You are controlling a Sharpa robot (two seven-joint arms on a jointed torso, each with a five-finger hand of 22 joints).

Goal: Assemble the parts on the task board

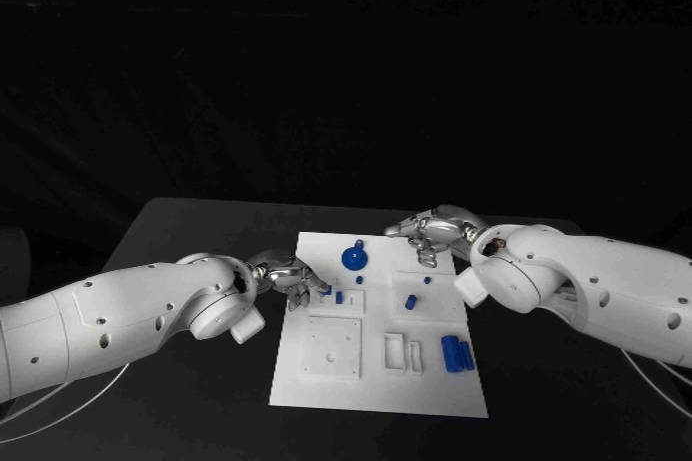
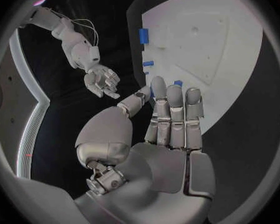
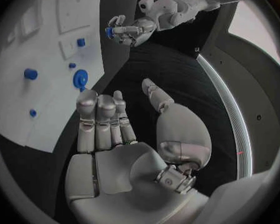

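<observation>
So the white board (image 1: 378, 381) sits in the middle of the black desk (image 1: 188, 231), and both arms are working near its far half. The left hand (image 1: 289, 278) is right at the board's left edge, and it's pinching a small blue piece (image 3: 109, 32) between its fingertips; you can see that best from the other wrist's camera. In its own wrist view the fingers (image 2: 175, 109) sit straight and together with a bit of blue peeking out behind the tips.

The right hand (image 1: 433, 229) hovers over the board's far right corner. Its fingers (image 3: 102, 115) are stretched out and the thumb is off to the side, nothing in it, so it's released.

On the board itself: a round blue disc (image 1: 353, 258) near the far edge, a small blue peg (image 1: 427, 277) just in front of that, another little blue bit (image 1: 411, 302) closer to the middle, and a pair of blue cylinders (image 1: 457, 353) lying side by side near the board's right edge. There's also a small blue bit (image 1: 326, 294) right next to the left hand's fingertips on the board.
</observation>
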